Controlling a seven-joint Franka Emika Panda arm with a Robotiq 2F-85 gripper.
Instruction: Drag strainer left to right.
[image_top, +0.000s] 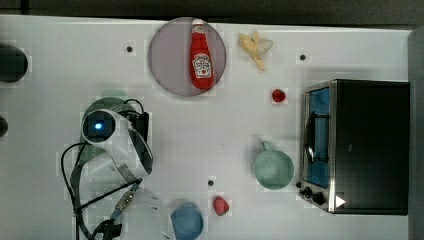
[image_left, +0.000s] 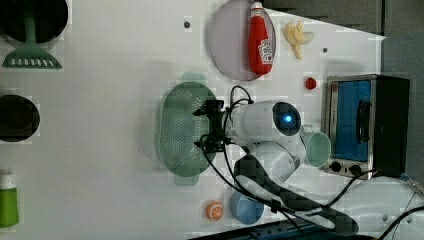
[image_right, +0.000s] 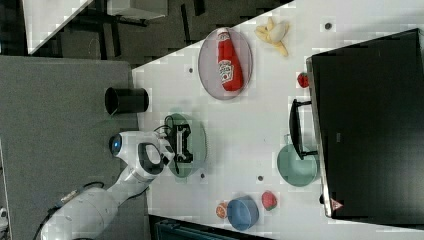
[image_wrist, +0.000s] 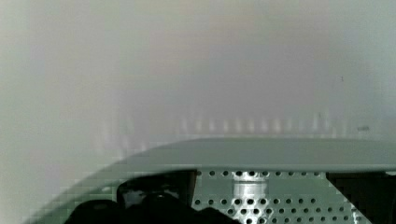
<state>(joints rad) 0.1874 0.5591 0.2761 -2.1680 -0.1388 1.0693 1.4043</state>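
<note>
Inside the strainer, the gripper moves with jaws spread wide, so the drag is under way, and next it must keep dragging to the right

Bright, even light; hazy, blurred wrist view.

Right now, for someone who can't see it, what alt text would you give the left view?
A white robot arm reaches over a pale green strainer on a white table, its open gripper down inside the strainer. Nearby are a ketchup bottle lying on a plate, a green mug and a toaster oven.
</note>
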